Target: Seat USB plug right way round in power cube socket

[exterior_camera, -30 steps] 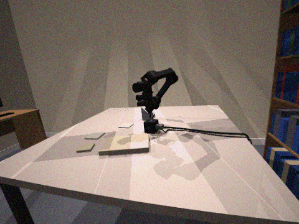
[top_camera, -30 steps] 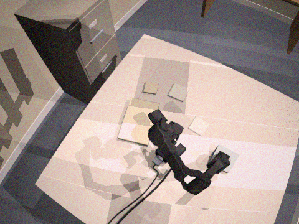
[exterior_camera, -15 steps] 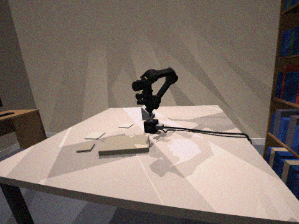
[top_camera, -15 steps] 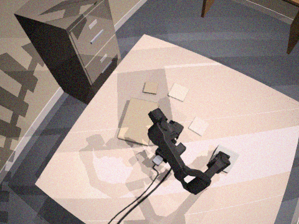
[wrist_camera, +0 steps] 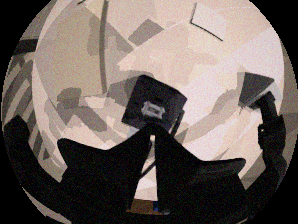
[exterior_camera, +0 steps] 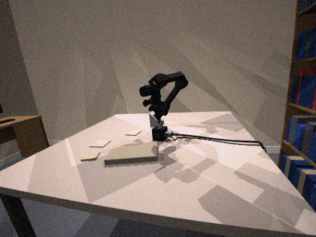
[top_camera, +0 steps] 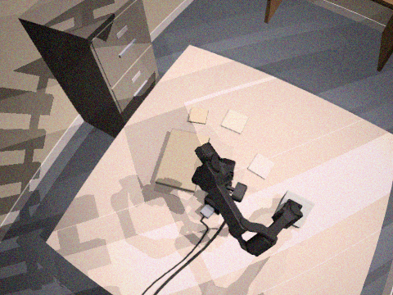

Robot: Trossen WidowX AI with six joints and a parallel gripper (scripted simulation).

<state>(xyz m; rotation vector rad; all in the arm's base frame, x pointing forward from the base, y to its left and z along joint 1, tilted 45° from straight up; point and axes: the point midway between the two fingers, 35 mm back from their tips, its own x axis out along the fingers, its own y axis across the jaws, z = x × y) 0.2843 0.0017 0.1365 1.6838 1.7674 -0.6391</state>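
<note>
The black power cube stands on the table, turned at an angle in the wrist view. A pale metal socket outline shows on its top face. A light grey plug sits at its side with a thin cable. My gripper is shut on the USB plug, close above the cube, its fingertips just past the socket outline in the wrist view. The fingers hide nearly all of the held plug, so its way round cannot be told. In the top view the arm covers the fingertips.
A flat tan box lies beside the cube. Thin square tiles lie farther off. Dark cables run from the cube over the table edge. The arm's base plate is on the other side.
</note>
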